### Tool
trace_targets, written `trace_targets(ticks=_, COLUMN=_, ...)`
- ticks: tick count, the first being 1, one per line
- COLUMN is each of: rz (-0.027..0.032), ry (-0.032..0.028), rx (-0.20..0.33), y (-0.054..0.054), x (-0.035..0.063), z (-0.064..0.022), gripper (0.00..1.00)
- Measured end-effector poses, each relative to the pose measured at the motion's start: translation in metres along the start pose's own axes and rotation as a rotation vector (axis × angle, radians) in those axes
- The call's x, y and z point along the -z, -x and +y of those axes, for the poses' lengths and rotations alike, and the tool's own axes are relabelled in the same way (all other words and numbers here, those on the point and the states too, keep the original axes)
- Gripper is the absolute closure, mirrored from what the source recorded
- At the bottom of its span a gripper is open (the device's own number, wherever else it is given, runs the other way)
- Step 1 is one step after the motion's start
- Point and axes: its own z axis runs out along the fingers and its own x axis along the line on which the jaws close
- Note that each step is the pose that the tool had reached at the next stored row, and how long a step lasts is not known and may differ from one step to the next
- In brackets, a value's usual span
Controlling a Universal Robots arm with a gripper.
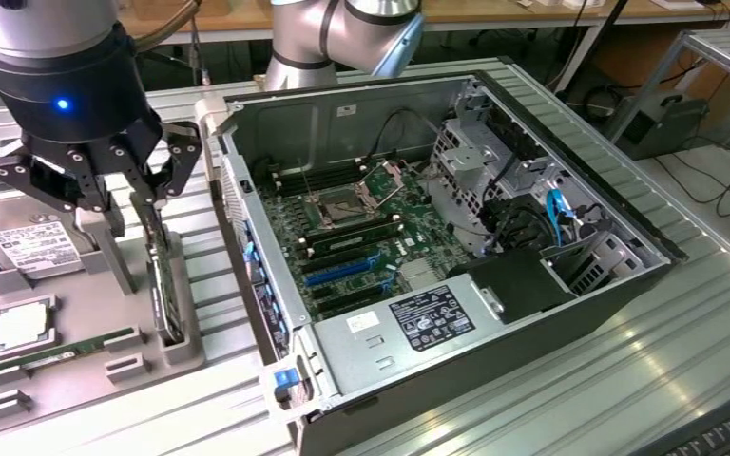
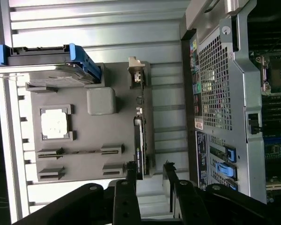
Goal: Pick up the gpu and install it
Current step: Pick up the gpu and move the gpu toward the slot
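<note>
One thin dark gpu card (image 1: pixel 163 275) (image 2: pixel 139 140) stands on edge in the grey moulded holder tray (image 1: pixel 73 296) (image 2: pixel 84 136), just beside the open black computer case (image 1: pixel 339 123), I'd guess so its top edge stays grabbable; black gripper (image 1: pixel 124 195) (image 2: pixel 149 173) hangs right over it, partly open, holding nothing.

Black matte end effector (image 1: pixel 122 199). Round black housing (image 1: pixel 67 90) above it, with one small blue light (image 1: pixel 62 104) glowing on its side. Two fingers (image 2: pixel 125 197) built of flat black link bars, with round pivot bolts at the hinges. Pale grey wrist cap (image 1: pixel 35 19) on top. Arm (image 1: pixel 339 33): smooth silver-grey tube sections with rounded joints.
</note>
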Motion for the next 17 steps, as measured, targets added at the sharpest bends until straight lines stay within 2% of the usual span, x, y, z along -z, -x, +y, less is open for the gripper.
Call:
trace_targets(ticks=6, rz=-0.0010, ry=-0.0022, rx=0.000, y=-0.006, x=-0.0141, z=0.0104, gripper=0.64)
trace_targets(ticks=9, rz=-0.0010, ry=-0.0047, rx=0.000, y=-0.009, x=-0.0193, z=0.0119, gripper=0.64)
trace_targets(ticks=13, rz=-0.0012, ry=-0.0047, rx=0.000, y=-0.010, x=-0.0266, z=0.0134, gripper=0.64)
trace_targets(ticks=17, rz=-0.0068, ry=-0.0044, rx=0.000, y=-0.011, x=-0.0324, z=0.0140, gripper=0.64)
